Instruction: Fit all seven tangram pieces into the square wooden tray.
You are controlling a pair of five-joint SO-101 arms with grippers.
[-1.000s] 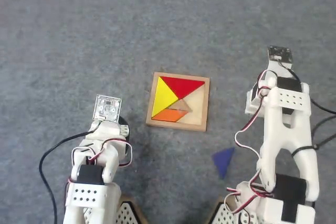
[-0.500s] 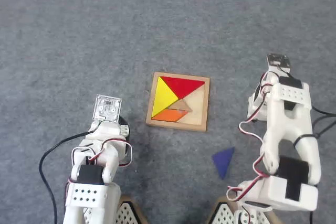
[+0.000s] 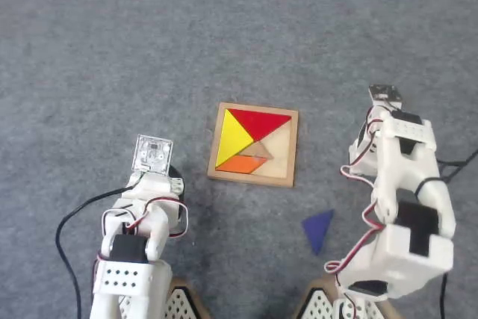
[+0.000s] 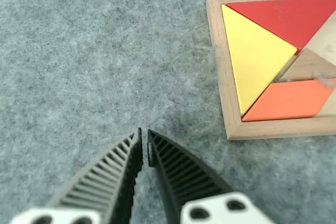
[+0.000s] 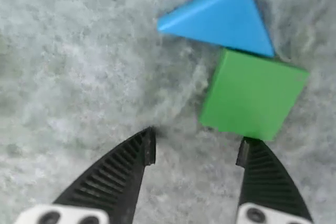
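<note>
Well, your right claw (image 5: 197, 137) stood wide open with nothing in it, both fingers pointing down at the grey worktop (image 3: 112, 57). One fingertip (image 5: 248, 150) sat just at an edge of the green square (image 5: 252, 94), and whether it touched could not be told; the other fingertip was well clear of it. Lying flat on the worktop, the green square touched the light blue triangle (image 5: 220, 18) along its far side from the claw. Your left claw (image 4: 144, 132) was all but closed, its tips nearly meeting, and it gripped nothing; it hung over bare worktop beside the tray's (image 4: 218, 66) outer rim, apart from it. Inside the tray you had the yellow triangle (image 4: 252, 56) along the side nearest that claw, the red triangle (image 4: 283, 17) along the far side with its long edge against the rim, and the orange parallelogram (image 4: 289, 100) along the near side, all three lying flat and meeting one another. What remained of the tray floor looked like plain wood. From above, the dark blue triangle (image 3: 318, 227) lay on the worktop, apart from the tray, off its near right corner and just beside your right arm (image 3: 403, 184).
</note>
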